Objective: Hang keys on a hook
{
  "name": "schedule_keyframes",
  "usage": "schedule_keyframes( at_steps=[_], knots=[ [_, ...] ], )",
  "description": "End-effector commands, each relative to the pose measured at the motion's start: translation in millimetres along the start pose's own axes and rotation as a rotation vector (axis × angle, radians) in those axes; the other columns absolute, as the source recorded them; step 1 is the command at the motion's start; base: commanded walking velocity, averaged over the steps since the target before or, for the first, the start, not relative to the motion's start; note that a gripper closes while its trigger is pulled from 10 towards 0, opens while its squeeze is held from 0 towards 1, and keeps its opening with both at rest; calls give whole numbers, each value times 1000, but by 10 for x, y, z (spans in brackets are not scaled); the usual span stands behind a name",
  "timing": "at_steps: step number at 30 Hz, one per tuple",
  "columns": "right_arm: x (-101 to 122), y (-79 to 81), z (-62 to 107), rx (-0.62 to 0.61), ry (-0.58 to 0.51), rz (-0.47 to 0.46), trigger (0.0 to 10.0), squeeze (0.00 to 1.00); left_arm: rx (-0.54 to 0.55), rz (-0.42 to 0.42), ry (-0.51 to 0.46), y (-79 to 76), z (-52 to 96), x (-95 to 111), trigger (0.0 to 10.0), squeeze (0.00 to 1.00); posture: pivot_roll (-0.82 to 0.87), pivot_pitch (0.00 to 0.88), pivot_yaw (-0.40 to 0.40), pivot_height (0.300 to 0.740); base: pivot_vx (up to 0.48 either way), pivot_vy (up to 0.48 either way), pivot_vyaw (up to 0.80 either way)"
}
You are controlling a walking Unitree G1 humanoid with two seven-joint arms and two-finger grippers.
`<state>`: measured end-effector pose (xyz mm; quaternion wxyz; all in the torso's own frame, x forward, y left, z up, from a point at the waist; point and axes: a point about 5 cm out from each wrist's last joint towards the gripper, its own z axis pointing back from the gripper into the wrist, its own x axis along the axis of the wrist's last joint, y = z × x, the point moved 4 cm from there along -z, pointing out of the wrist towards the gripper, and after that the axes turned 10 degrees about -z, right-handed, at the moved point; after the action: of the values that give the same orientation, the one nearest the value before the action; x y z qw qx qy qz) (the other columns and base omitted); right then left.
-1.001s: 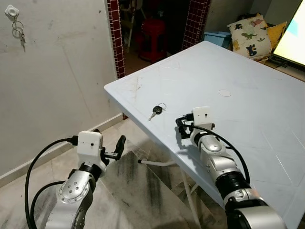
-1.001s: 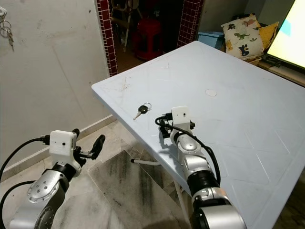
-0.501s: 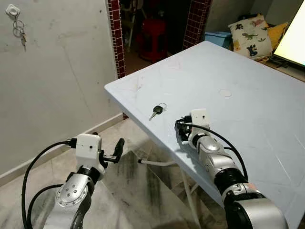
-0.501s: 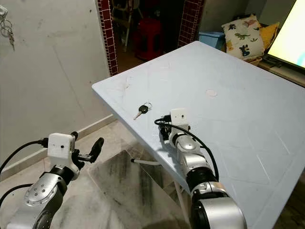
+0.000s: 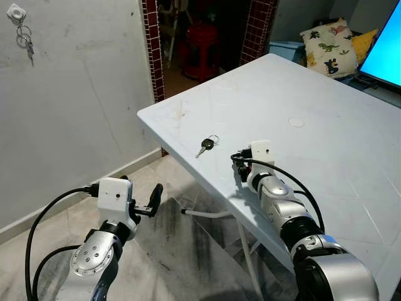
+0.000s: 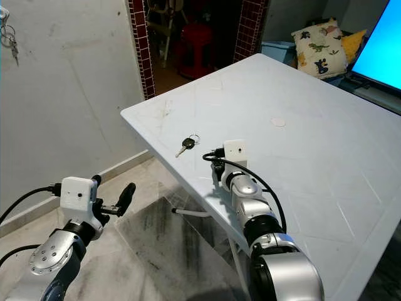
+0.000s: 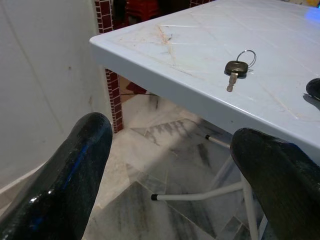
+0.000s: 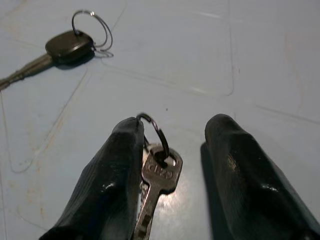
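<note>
Silver key: a silver key point(image 8: 159, 179) on a small ring lies flat on the table between the two black fingers point(image 8: 111, 180) of the right gripper point(image 8: 172, 175); the ring touches the inner face of one finger, the other finger stands apart from it.
Right gripper state: fingers spread, one either side of the silver key, tips down on the tabletop, not closed on it.
Right gripper place: at the table's near edge point(image 5: 241, 168), roughly 5 o'clock from the black-headed key.
Left gripper: the left gripper point(image 5: 155, 199) hangs low off the table over the floor, at about 6 o'clock from the table corner; its two fingers point(image 7: 70, 175) stand wide apart with nothing between them.
Black-headed key: a key with a black head point(image 5: 205, 145) and a wire ring lies flat on the table just beyond the right gripper, near it but not touching.
Table: a pale blue-white plastic table point(image 5: 326, 119), scuffed near its corner, on white metal legs.
Floor: grey marbled tiles point(image 5: 182, 257).
Wall hook: a white hook point(image 5: 15, 14) sits high on the plaster wall at 10 o'clock, well apart from both grippers, with a bunch of keys point(image 5: 26, 42) already hanging from it.
Far side: a red stool point(image 5: 202, 51) in the dark doorway at 12 o'clock; a dinosaur-print cushion point(image 5: 328, 44) and a lit screen point(image 5: 383, 55) at 2 o'clock.
</note>
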<state>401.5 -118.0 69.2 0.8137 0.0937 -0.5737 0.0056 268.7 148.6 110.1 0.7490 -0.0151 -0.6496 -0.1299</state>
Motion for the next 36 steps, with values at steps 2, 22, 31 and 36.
schedule_keyframes(
  at_steps=[2,22,31,36],
  knots=[
    [7,-25,-6,-2,8,4,353,0,-13,-6,2,-16,14,14,10000,0,230,48,-33,740,0,0,0],
    [5,-52,-1,-11,-10,-8,0,0,-16,-10,6,-10,3,22,10000,0,227,46,-31,740,0,0,0],
    [114,-72,14,4,-63,-9,0,0,26,-22,-14,29,-32,49,10000,0,211,36,-39,740,0,0,0],
    [210,-50,36,27,-116,-10,0,0,73,-42,-16,89,-54,63,10000,0,206,31,-41,740,0,0,0]
  ],
)
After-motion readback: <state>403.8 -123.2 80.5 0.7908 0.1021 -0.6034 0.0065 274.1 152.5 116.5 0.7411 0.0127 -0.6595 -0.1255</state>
